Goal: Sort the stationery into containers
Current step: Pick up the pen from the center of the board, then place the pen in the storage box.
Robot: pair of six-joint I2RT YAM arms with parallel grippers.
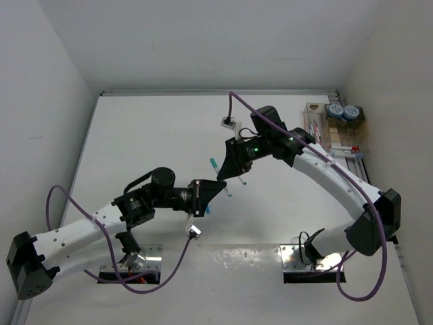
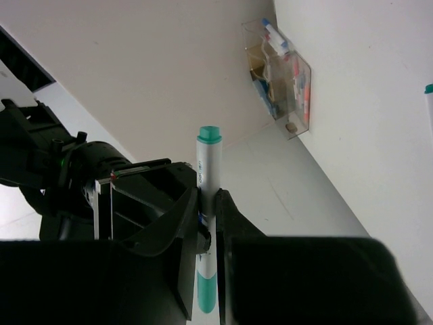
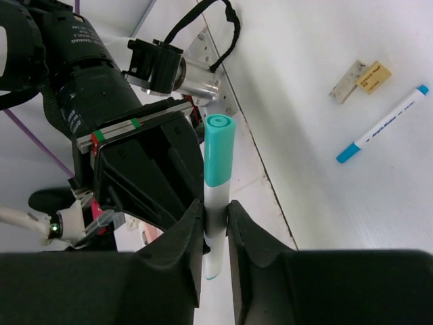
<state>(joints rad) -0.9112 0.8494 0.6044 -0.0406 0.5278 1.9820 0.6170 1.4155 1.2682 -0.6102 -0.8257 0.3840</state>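
A white pen with a teal cap (image 3: 218, 152) hangs in the air between both grippers. My left gripper (image 2: 208, 196) is shut on its white barrel (image 2: 208, 162), and my right gripper (image 3: 216, 206) is closing around the same pen. The two grippers meet over the middle of the table (image 1: 222, 179). The containers (image 1: 335, 128) stand at the far right, a clear box (image 2: 277, 74) with pens in it joined to a tan one. Two blue-grey rolls (image 1: 342, 111) sit at their far end.
A blue-capped pen (image 3: 382, 125) lies on the table beside a tan block (image 3: 373, 76) and a white block (image 3: 348, 81). Another teal-tipped pen (image 2: 429, 101) shows at the edge of the left wrist view. Purple cables (image 1: 284, 128) arc over the right arm.
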